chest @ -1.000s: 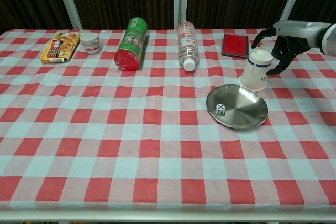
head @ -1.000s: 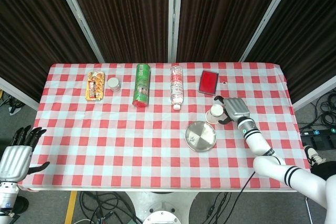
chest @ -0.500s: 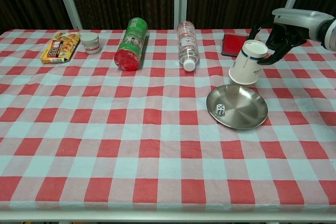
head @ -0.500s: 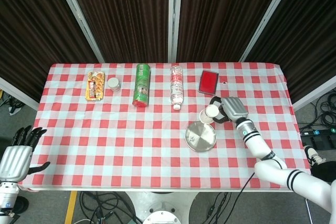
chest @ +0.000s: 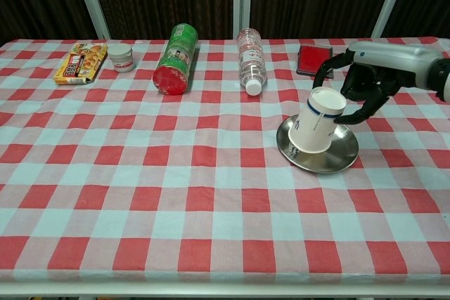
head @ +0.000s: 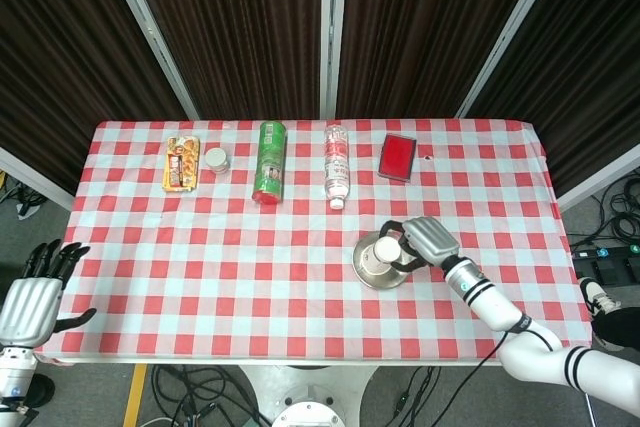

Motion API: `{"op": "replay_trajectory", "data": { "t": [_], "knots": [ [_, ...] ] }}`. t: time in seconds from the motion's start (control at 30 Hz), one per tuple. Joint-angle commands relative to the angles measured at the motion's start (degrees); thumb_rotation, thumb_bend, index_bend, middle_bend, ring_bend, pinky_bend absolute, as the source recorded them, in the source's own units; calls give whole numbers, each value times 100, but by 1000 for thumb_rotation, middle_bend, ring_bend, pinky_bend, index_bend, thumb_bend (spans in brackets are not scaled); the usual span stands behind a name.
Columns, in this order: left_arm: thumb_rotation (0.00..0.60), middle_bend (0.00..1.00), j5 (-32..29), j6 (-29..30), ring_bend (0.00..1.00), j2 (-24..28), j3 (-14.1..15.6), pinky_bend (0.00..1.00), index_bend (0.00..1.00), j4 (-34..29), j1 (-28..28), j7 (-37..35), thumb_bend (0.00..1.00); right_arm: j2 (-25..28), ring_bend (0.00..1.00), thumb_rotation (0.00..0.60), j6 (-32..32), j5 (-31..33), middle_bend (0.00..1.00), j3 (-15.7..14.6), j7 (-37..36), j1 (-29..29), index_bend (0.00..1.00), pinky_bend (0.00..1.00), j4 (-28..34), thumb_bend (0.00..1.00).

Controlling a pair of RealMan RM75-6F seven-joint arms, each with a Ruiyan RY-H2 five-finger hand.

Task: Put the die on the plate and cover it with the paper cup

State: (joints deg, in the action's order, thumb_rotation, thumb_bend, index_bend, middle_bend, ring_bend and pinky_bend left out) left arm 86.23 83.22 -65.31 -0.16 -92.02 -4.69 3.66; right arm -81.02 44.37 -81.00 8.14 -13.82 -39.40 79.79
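Dark curtains back a red-checked table (chest: pixel 140 194). Toward its right edge the paper cup (chest: pixel 316 121), upside down and tilted, sits over the plate (chest: pixel 344 152), not fully hiding the die. The right hand (chest: pixel 365 89) grips the cup's base; the left hand (head: pixel 30 302) hangs spread off the near-left corner. Covering is underway; next, the cup probably needs settling flat, then letting go

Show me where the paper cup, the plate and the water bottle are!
paper cup (chest: pixel 316 126), chest view, on its white side.
plate (chest: pixel 346 147), chest view, on its bare right rim.
water bottle (chest: pixel 249 53), chest view, on its label.
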Motion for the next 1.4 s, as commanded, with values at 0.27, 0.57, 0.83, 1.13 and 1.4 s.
{"op": "replay_trajectory", "data": {
  "t": [0.27,0.57,0.83,1.13,1.4],
  "knots": [
    [600,123,-23,1,16,-55,19,38,145,93,32,-102,0,-421,909,600,3,105,920,-110,929,-228,638,972,-337,218],
    [600,123,-4,-16,16,-99,14,39,145,174,17,-159,0,-428,909,600,197,336,920,-113,1344,-169,638,972,-376,219],
    [600,123,-36,-70,15,-128,15,38,145,211,3,-171,0,-221,909,600,361,142,920,-306,1205,-40,638,971,-139,219],
    [600,123,-32,-73,15,-109,-8,38,145,151,-23,-106,0,-203,909,600,459,5,920,-354,922,-18,637,970,-160,221],
    [600,123,-28,-95,15,-99,2,38,145,115,-35,-66,0,-195,909,600,434,119,920,-312,868,-25,635,969,-369,221]
  ]
}}
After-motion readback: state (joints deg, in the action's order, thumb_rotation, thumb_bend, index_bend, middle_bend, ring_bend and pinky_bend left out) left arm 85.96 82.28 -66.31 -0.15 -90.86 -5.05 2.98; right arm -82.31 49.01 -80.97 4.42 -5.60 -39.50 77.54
